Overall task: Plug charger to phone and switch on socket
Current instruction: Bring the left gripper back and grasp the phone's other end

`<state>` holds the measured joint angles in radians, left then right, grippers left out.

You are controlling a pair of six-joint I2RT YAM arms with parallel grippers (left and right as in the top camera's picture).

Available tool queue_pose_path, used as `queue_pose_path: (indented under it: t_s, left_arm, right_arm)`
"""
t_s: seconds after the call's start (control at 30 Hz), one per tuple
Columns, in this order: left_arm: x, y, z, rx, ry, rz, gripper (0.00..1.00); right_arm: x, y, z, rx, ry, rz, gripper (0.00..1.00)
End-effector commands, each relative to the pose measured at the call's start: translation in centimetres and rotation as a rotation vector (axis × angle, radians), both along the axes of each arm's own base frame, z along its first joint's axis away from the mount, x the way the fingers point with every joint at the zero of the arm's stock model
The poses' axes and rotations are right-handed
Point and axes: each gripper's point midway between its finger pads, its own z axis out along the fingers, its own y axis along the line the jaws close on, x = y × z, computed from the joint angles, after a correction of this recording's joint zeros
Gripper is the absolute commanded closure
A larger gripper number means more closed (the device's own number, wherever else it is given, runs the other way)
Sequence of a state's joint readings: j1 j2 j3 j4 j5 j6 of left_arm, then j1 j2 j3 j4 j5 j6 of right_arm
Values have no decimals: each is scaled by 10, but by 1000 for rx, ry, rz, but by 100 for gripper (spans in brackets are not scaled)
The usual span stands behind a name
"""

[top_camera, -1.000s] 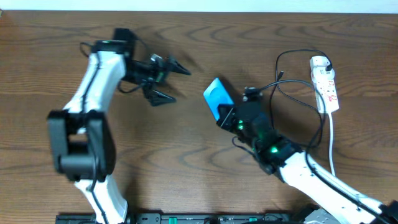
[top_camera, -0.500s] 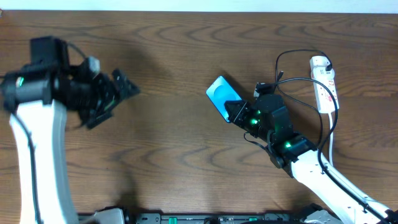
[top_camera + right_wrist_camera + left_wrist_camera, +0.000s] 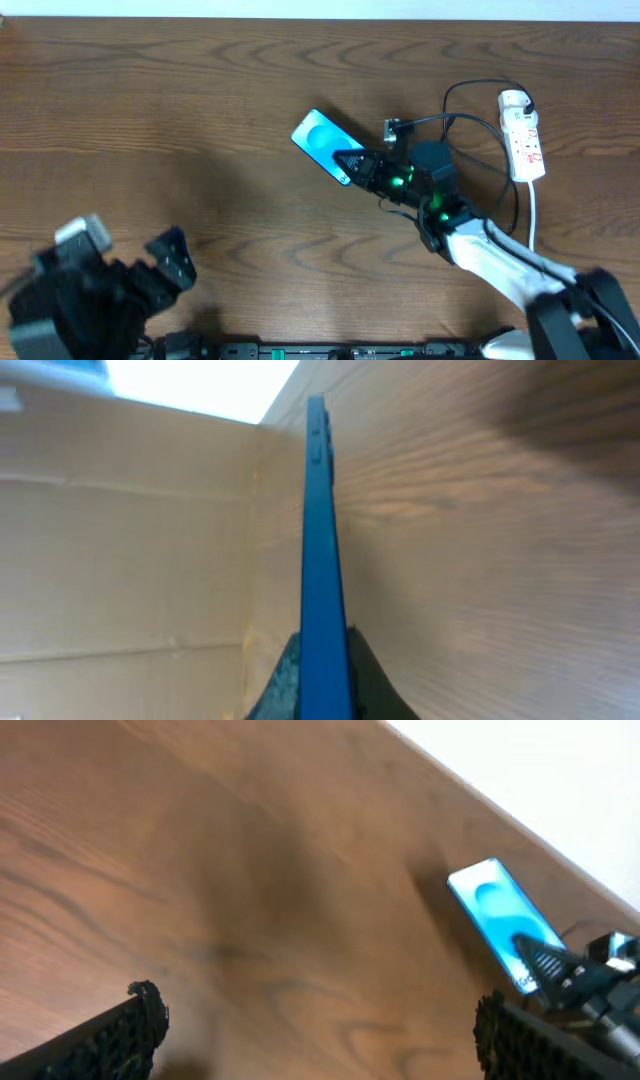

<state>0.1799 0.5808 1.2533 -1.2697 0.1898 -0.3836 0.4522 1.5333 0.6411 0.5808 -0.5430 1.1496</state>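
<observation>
One phone (image 3: 318,140) runs diagonally, far-left to near-right, its near-right end pinched by the right gripper (image 3: 350,164); left gripper (image 3: 318,1018) spread.

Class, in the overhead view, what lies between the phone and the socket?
Overhead view: the right gripper, clamped on the phone, and loops of the charger cable lie before the socket.

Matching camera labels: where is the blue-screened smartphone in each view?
Overhead: slim rectangular blue-screened smartphone near centre, upper half, lying diagonally.
Left wrist: right side, upper half, also diagonal.
Right wrist: seen edge-on, a thin blue vertical strip at centre.
Shared landmark: the black right gripper clamped on one end of the smartphone, visible in all three views.
</observation>
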Motion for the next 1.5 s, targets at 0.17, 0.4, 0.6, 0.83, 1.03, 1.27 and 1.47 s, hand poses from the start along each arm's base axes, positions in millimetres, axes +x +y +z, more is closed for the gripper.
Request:
queue_pose_path:
  t_s: [0.17, 0.4, 0.6, 0.83, 1.03, 1.27, 1.47]
  left_arm:
    - [31, -8, -54, -293, -32, 132, 2]
    - [88, -68, -99, -669, -2, -150, 2]
    - [109, -92, -115, -813, 53, -286, 2]
    - [119, -118, -134, -857, 159, -345, 2]
    - [112, -143, -159, -871, 299, -389, 2]
    - [115, -148, -177, -932, 404, -276, 2]
    - [131, -145, -170, -966, 356, -212, 2]
  right_arm:
    - [-8, 17, -20, 211, 188, 187, 99]
    - [-12, -13, 17, 344, 18, 286, 99]
    - [-29, -45, -2, 392, 75, 174, 99]
    - [-33, -55, -27, 393, 133, -3, 99]
    - [-26, -52, -12, 411, 70, 2, 99]
    - [-26, -52, -12, 411, 71, 1, 99]
    - [-29, -46, -14, 424, 115, 12, 99]
